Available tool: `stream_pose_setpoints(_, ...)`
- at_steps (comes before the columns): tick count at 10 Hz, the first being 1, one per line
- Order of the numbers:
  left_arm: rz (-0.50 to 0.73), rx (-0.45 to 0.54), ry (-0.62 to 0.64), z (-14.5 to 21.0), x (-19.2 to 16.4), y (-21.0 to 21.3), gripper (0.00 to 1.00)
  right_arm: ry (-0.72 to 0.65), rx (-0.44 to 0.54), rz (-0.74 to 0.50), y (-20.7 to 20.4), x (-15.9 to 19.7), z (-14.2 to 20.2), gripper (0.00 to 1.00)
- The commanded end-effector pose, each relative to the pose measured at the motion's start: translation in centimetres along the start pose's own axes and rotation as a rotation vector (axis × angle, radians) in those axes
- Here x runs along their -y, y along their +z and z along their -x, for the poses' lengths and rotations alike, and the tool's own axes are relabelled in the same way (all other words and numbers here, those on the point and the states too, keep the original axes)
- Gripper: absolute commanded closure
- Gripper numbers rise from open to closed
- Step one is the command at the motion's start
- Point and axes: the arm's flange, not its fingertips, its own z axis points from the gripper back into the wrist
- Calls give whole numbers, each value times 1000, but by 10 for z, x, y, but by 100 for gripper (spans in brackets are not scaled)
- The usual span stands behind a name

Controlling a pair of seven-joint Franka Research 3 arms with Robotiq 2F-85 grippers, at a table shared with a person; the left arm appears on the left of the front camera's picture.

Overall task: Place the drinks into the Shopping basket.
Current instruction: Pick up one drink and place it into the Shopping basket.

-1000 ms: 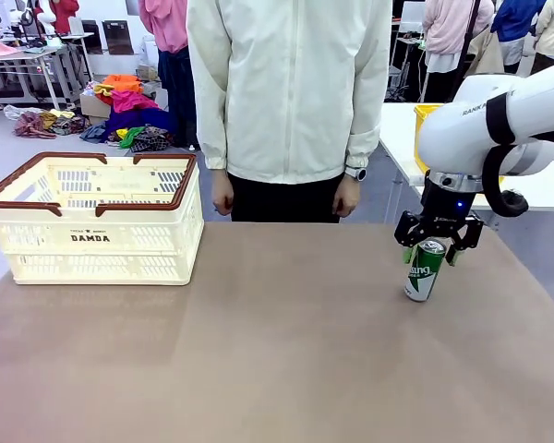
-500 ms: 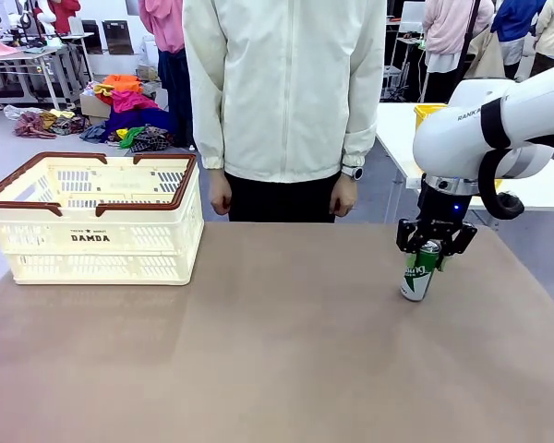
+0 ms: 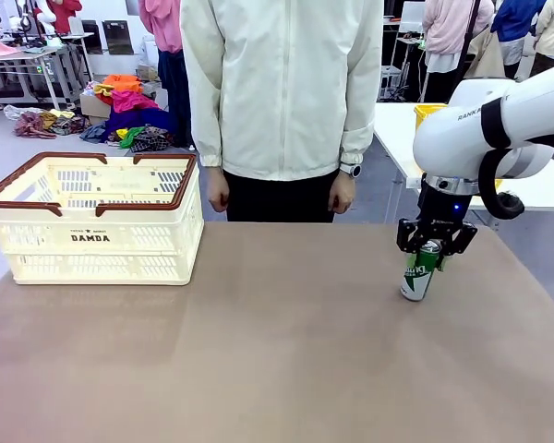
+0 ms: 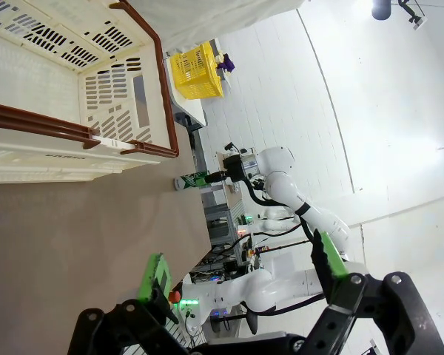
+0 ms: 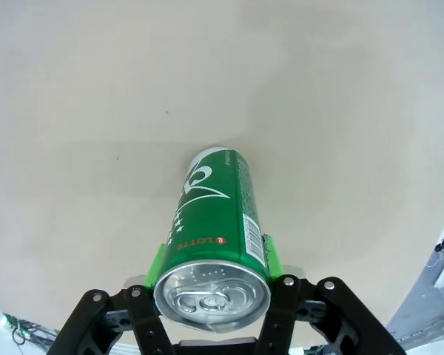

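Note:
A slim green drink can [image 3: 418, 275] with a silver top stands on the brown table at the right, tilted slightly. My right gripper [image 3: 431, 248] is shut on its upper part. In the right wrist view the green can [image 5: 217, 222] fills the space between the green pads [image 5: 160, 260], which press both its sides. The cream latticed Shopping basket [image 3: 97, 240] with a dark brown rim stands at the table's far left; nothing shows inside it. My left gripper [image 4: 244, 275] is open with nothing between its fingers, and the basket [image 4: 103, 111] lies beyond it, with the far can [image 4: 194, 180] small in the distance.
A person in a cream jacket [image 3: 282, 92] stands at the table's far edge, hands hanging down. A yellow basket [image 3: 425, 113] sits on a white table behind my right arm. Bare brown tabletop [image 3: 258, 351] spreads between the basket and the can.
My right gripper has lowered over the green can and closed on its top. The can shifted slightly left. The left arm and the basket have stayed put.

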Motion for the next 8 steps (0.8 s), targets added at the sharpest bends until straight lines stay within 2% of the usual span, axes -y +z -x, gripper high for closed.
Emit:
stream_pose_setpoints(1, 16, 1, 12, 0, 5, 1, 0, 55, 45, -38, 33, 4, 6, 100)
stream_pose_setpoints(3, 16, 1, 12, 0, 5, 1, 0, 118, 92, 3, 92, -5, 28, 100)
stream_pose_setpoints(5, 16, 1, 12, 0, 5, 1, 0, 360, 130, -5, 121, -57, 51, 100)
stream_pose_setpoints(8, 16, 1, 12, 0, 5, 1, 0, 808, 143, -116, 127, -157, 79, 100)
